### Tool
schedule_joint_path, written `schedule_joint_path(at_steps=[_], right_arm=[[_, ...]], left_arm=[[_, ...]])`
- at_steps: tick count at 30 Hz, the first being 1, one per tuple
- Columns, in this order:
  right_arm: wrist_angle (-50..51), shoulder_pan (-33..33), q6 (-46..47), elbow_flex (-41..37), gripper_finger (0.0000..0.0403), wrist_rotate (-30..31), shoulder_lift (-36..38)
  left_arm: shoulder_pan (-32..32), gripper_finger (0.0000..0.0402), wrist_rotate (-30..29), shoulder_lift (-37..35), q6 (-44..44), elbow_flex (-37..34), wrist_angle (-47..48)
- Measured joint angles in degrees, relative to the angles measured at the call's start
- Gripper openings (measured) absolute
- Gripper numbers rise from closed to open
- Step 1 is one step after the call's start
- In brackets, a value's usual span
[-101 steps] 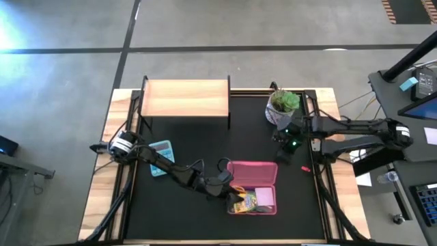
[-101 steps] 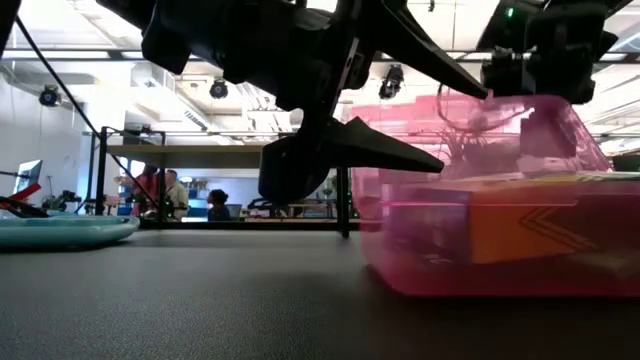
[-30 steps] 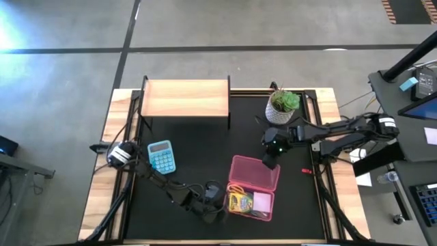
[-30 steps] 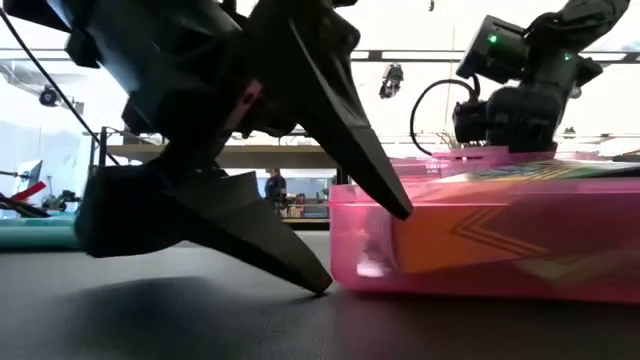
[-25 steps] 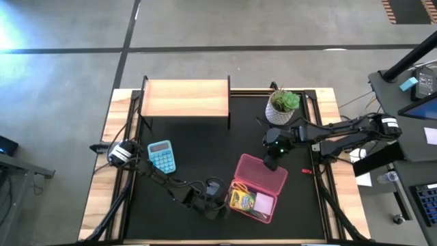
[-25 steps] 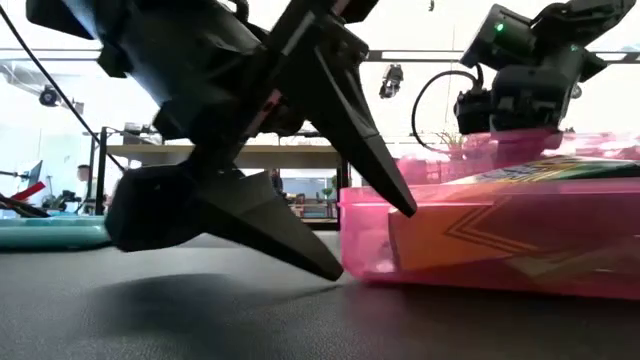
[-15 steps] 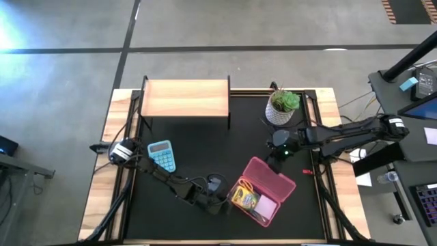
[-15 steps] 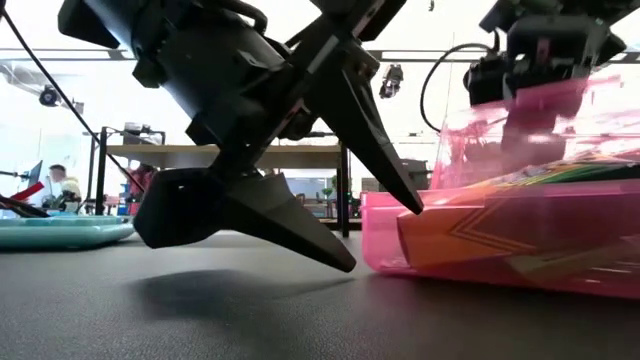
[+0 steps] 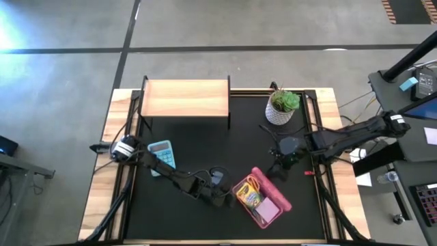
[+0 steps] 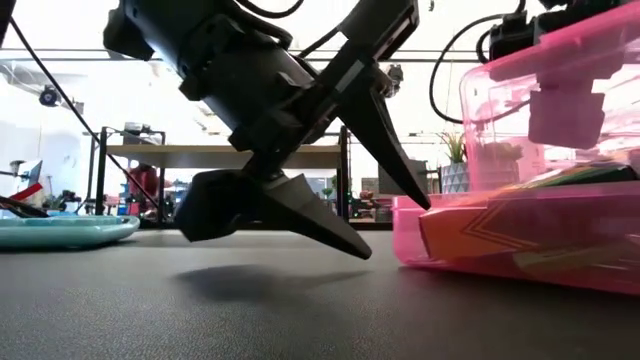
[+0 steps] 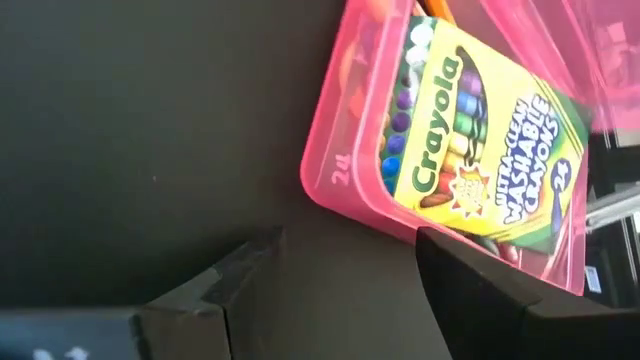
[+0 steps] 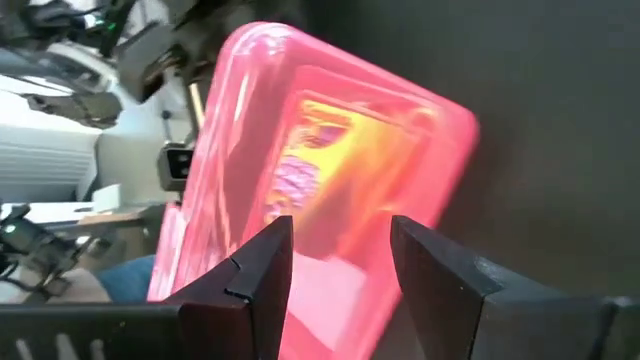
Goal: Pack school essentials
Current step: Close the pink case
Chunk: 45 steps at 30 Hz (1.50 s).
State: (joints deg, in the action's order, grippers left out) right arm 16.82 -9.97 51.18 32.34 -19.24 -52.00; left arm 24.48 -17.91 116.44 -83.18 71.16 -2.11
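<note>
A clear pink plastic box [image 9: 272,205] lies askew on the black mat at the near middle. Inside are a yellow-green crayon box [image 11: 480,110], orange pencils [image 11: 436,8] and a pink pad [image 9: 270,209]. Its lid [image 10: 540,75] stands raised and tilted over the base. My left gripper [image 9: 220,195] is open, low over the mat at the box's left corner. My right gripper [image 9: 278,169] is open, above the far side of the lid, with the lid [image 12: 320,150] ahead of its fingers. My left gripper's upper fingertip [image 10: 420,203] rests against the box's left corner at the rim [image 10: 432,212]. Its lower fingertip [image 10: 360,252] hovers just above the mat. The fingers come slanting down from the table's left, and the box's base lies flat on the mat. My right gripper stands at the raised lid's free edge [image 10: 520,55], coming from above and the far right. I cannot tell whether its fingers touch the lid.
A teal calculator [image 9: 162,154] lies at the left. A potted green plant [image 9: 282,106] stands at the far right, and a wooden shelf [image 9: 186,97] at the far edge. A small red thing [image 9: 306,171] lies right of the box.
The pink box has turned clockwise on the mat and slid toward the table's right. Its lid has swung up from lying open to standing over the base. My right gripper has gone right and toward the near edge with the lid. My left gripper has followed the box's corner.
</note>
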Motion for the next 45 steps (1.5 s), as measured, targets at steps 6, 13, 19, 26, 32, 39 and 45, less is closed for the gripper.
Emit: schedule_joint_path(at_steps=[6,13,19,26,32,39,45], right_arm=[[-6.61,-4.38,1.64,0.02,0.0162,0.97,-3.04],[-11.15,-8.32,3.80,0.02,0.0162,1.25,-6.44],[-16.24,-10.55,3.94,0.04,0.0162,1.26,-10.48],[-19.94,-10.80,3.61,0.09,0.0162,1.26,-15.98],[-20.72,-10.80,2.25,0.14,0.0162,1.24,-21.02],[-21.44,-10.78,1.32,0.33,0.0162,0.91,-24.51],[-21.16,-10.78,0.55,0.26,0.0162,1.06,-24.36]], left_arm=[[-1.35,0.0210,0.02,0.00,0.86,0.09,-0.03],[-2.34,0.0210,0.09,0.00,1.34,0.17,-0.42],[-3.09,0.0210,0.07,0.00,1.44,0.17,-0.44],[-3.63,0.0210,0.09,0.00,1.44,0.19,-0.44],[-4.16,0.0210,0.07,-0.13,1.69,0.39,-0.40],[-4.25,0.0210,0.04,-3.33,6.76,0.33,-0.26],[-3.15,0.0210,-0.09,-7.12,13.03,1.92,-1.11]])
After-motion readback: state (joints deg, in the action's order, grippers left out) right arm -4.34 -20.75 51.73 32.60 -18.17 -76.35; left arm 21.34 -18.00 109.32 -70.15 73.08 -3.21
